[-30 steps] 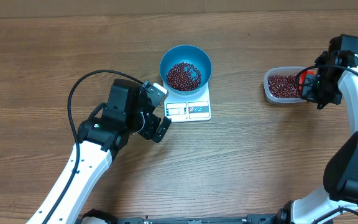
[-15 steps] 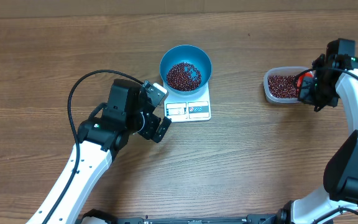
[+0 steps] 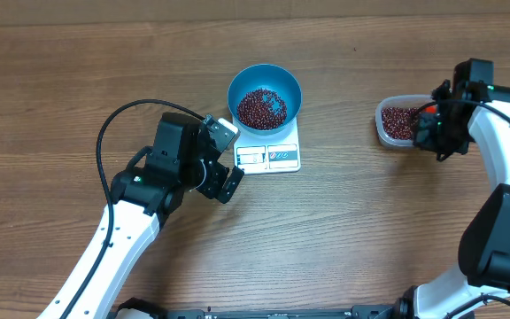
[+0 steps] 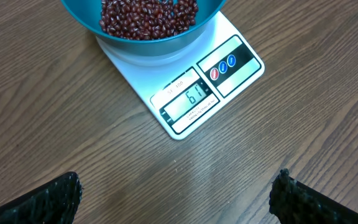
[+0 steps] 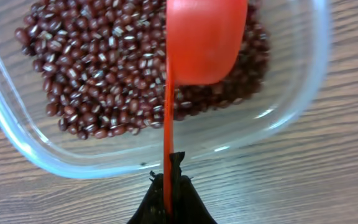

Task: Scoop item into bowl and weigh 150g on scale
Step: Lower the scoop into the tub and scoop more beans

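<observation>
Right gripper [image 5: 169,182] clenched on thin handle of red plastic scoop [image 5: 204,40]; rounded cup over glossy oval beans [image 5: 104,68] in clear tub [image 5: 304,93], well right of scale [image 4: 191,99]. Left gripper [image 4: 179,198] spread wide, empty, beside scale. Smooth blue bowl [image 3: 292,81] of beans sits on scale.

The bowl [image 3: 234,89], with beans [image 3: 262,108] in it, sits on the rear part of the scale [image 3: 268,157] at mid-table [image 3: 370,230]; the display panel [image 4: 187,101] lies before it. Well apart to the right stands the tub [image 3: 382,124], also holding beans, with the scoop [image 5: 204,37] over them. The left gripper [image 3: 230,158] lies just beside the scale's left edge.
</observation>
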{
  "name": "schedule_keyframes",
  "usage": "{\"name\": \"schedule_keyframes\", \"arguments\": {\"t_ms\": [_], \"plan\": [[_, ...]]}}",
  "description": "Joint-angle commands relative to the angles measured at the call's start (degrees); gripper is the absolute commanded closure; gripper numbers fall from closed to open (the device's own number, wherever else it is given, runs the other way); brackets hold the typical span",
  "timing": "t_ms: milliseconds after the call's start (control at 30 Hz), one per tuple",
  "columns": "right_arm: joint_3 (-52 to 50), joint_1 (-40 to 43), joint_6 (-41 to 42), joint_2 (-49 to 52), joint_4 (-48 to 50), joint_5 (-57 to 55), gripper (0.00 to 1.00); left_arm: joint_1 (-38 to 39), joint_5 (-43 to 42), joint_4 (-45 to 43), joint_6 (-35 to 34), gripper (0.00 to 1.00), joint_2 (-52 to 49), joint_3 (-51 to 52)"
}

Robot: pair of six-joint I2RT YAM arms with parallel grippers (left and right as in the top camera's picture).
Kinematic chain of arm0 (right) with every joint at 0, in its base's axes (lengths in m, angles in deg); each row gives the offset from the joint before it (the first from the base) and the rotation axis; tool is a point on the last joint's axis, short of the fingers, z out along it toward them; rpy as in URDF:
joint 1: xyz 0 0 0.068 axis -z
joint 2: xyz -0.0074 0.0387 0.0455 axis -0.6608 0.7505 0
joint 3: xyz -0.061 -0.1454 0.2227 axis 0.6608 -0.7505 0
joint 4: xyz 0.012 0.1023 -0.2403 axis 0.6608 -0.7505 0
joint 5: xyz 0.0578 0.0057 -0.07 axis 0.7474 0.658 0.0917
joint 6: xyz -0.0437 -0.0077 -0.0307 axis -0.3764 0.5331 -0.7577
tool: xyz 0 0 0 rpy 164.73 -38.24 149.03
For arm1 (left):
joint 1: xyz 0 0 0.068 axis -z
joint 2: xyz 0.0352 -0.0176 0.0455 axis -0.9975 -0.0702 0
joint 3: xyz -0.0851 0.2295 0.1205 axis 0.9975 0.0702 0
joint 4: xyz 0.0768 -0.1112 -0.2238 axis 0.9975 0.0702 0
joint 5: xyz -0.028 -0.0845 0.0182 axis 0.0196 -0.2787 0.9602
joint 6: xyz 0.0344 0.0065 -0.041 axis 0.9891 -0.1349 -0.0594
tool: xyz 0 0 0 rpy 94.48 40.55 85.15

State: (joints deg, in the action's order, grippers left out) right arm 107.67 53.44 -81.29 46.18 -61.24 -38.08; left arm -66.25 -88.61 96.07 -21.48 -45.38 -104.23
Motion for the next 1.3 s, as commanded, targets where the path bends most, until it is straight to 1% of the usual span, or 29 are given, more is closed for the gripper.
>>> {"name": "schedule_keyframes", "arguments": {"t_ms": [0, 133, 233, 567, 800, 1100, 1267], "plan": [[-1.36, -1.40, -0.13, 0.07, 0.59, 0.55, 0.96, -0.20, 0.37, -0.04, -0.66, 0.00, -0.31, 0.20], [-1.90, -2.69, -0.39, 0.07, 0.81, 1.11, 0.96, -0.20, 0.39, -0.04, -0.66, 0.00, -0.31, 0.20], [-1.88, -3.41, -3.19, 0.07, 1.01, 4.98, 0.96, -0.22, 0.37, -0.04, -0.66, 0.00, -0.31, 0.20], [-1.88, -3.65, -6.34, 0.07, 1.07, 14.10, 0.96, -0.22, 0.37, -0.04, -0.66, 0.01, -0.31, 0.20], [-1.88, -3.28, -6.58, 0.07, 0.57, 17.09, 0.96, -0.20, 0.37, -0.04, -0.66, 0.01, -0.31, 0.20], [-1.88, 4.07, -6.49, 0.07, -0.33, 28.87, 0.96, -0.20, 0.37, -0.04, -0.66, 0.00, -0.31, 0.20], [-1.90, 7.74, -5.60, 0.09, -0.81, 31.65, 0.96, -0.22, 0.37, -0.04, -0.66, 0.01, -0.31, 0.20]]}}
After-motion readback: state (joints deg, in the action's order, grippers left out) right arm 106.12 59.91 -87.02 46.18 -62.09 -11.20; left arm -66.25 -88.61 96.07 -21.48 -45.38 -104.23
